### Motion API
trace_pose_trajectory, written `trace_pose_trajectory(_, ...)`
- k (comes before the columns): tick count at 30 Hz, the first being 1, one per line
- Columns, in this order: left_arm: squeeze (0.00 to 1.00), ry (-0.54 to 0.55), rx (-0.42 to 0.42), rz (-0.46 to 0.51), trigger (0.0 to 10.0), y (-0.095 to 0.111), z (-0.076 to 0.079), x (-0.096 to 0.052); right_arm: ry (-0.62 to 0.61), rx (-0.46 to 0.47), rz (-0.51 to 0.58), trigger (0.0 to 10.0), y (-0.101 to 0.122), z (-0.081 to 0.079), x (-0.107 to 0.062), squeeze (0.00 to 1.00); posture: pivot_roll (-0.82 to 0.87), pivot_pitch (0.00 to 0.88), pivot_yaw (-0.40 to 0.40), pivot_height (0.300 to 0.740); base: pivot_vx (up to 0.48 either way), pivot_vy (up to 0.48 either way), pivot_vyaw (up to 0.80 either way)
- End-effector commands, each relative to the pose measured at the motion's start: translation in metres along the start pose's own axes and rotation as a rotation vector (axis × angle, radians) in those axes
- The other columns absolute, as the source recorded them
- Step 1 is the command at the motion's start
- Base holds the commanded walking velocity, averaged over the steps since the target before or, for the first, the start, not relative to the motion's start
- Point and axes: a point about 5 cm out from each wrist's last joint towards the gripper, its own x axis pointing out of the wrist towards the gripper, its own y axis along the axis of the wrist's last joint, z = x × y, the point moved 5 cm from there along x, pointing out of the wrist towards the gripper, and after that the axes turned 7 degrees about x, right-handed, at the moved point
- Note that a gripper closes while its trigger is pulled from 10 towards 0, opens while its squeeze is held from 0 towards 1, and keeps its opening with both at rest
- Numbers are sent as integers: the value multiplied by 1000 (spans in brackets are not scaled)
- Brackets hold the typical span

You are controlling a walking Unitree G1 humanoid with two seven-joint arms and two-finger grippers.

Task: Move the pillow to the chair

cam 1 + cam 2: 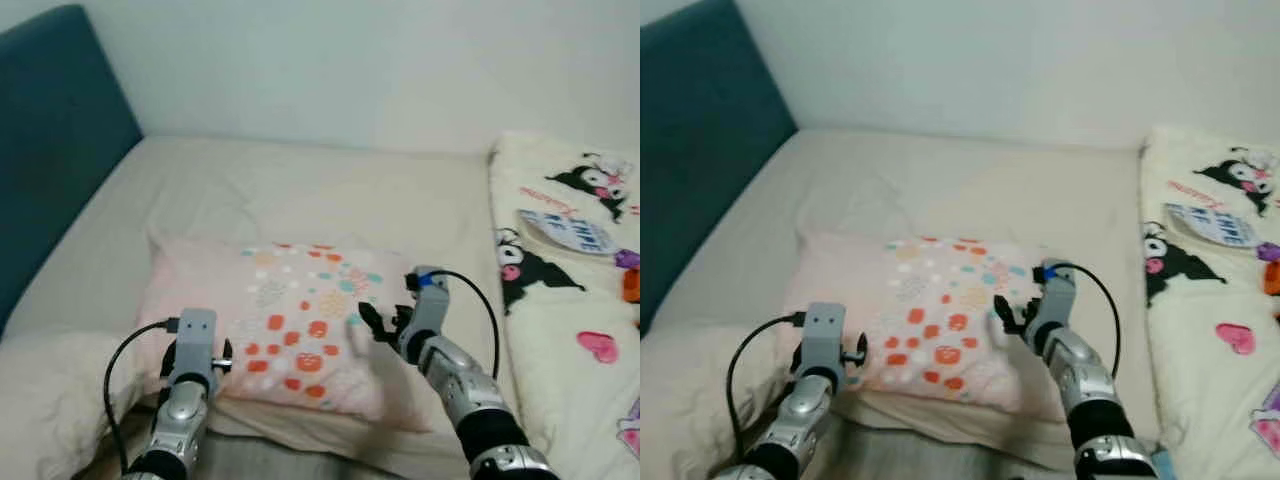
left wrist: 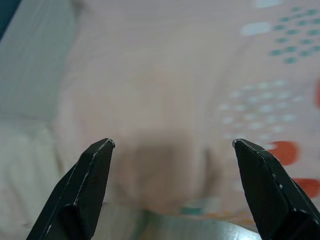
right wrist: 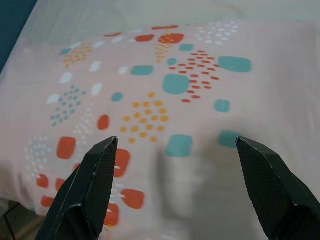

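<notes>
Both grippers, left (image 2: 172,145) and right (image 3: 175,142), hover with jaws wide over the near edge of the spotted pillow (image 1: 290,320) on the bed (image 1: 300,190).

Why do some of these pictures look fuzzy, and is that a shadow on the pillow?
Left wrist view: the pillow is soft and out of focus, with a dim shadow between the left gripper fingers. Right wrist view: the pattern is sharper, with a faint shadow ahead of the right gripper. Eye views: even light, slightly grainy.
</notes>
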Motion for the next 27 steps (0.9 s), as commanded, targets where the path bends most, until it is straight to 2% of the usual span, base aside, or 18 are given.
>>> trace_pose_trajectory(1,0,1,16,-36,10000,-13,-3,-5,-24,30,-13,10000,-4,5,-1,0,-229,127,65,725,0,0,0)
trace_pose_trajectory(7,0,-5,25,-32,10000,-13,-1,-5,-76,56,20,10000,3,17,-3,0,-229,126,68,705,0,0,0)
trace_pose_trajectory(8,0,-19,35,-20,10000,-11,1,-5,-98,60,24,10000,5,23,-4,0,-229,123,68,695,0,0,0)
trace_pose_trajectory(14,0,-35,39,-10,10000,-9,4,-5,-119,63,26,10000,6,29,-6,0,-229,120,70,681,0,0,0)
trace_pose_trajectory(19,0,-37,16,-19,10000,-10,5,-5,-146,64,37,10000,10,39,-9,0,-231,118,73,656,0,0,0)
trace_pose_trajectory(27,0,-39,-31,-28,10000,-11,5,-5,-143,69,51,10000,14,43,-11,0,-233,118,74,626,0,0,0)
